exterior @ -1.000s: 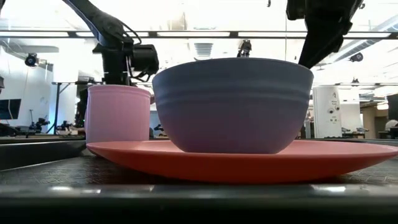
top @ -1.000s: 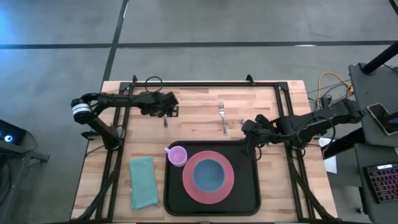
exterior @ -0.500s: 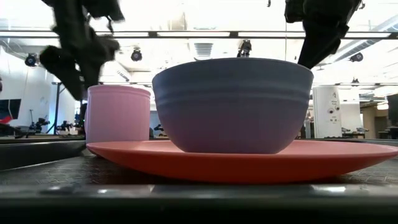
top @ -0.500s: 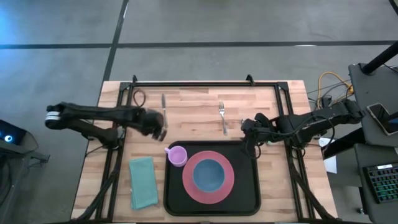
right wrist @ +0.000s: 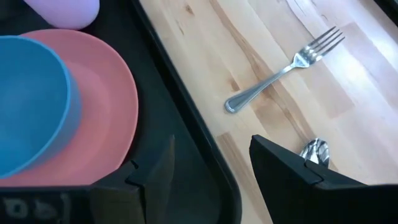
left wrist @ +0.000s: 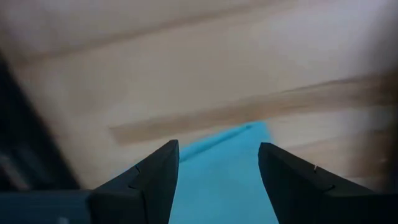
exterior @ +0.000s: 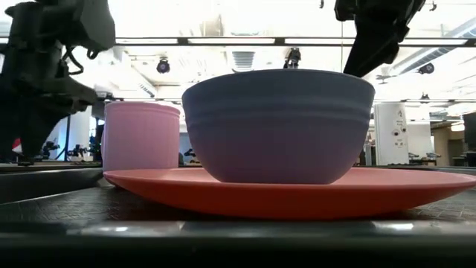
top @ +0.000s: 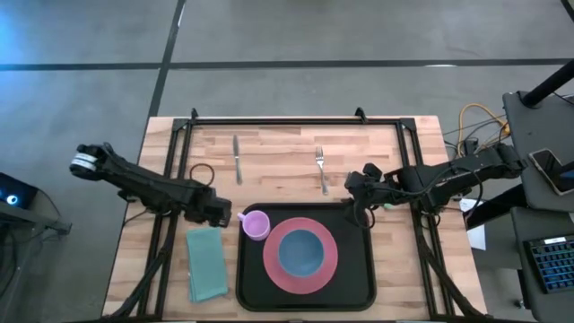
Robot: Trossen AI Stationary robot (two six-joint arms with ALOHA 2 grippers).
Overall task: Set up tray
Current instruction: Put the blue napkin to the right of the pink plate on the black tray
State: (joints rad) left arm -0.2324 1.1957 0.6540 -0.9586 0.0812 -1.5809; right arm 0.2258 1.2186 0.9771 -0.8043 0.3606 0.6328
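Already the tray (top: 357, 280) lay on the desk's (top: 287, 148) near side, carrying plate (top: 325, 269), bowl (top: 300, 252) and cup (top: 256, 224). Left gripper (top: 215, 215), jaws apart, hovered over the napkin (top: 207, 262), probably to grasp it; right gripper (top: 355, 185), also apart, waited near the fork (top: 321, 169).

Bright ceiling lights backlight the low view, and the left wrist view is smeared with blur.

The tray (top: 359, 283) is only partly filled by the pink plate (top: 300, 255) with the blue bowl (top: 300, 252) and by the pink cup (top: 256, 224); wide bare areas are left around them. Open wood is seen between the knife (top: 237, 159) and the fork (top: 321, 168).
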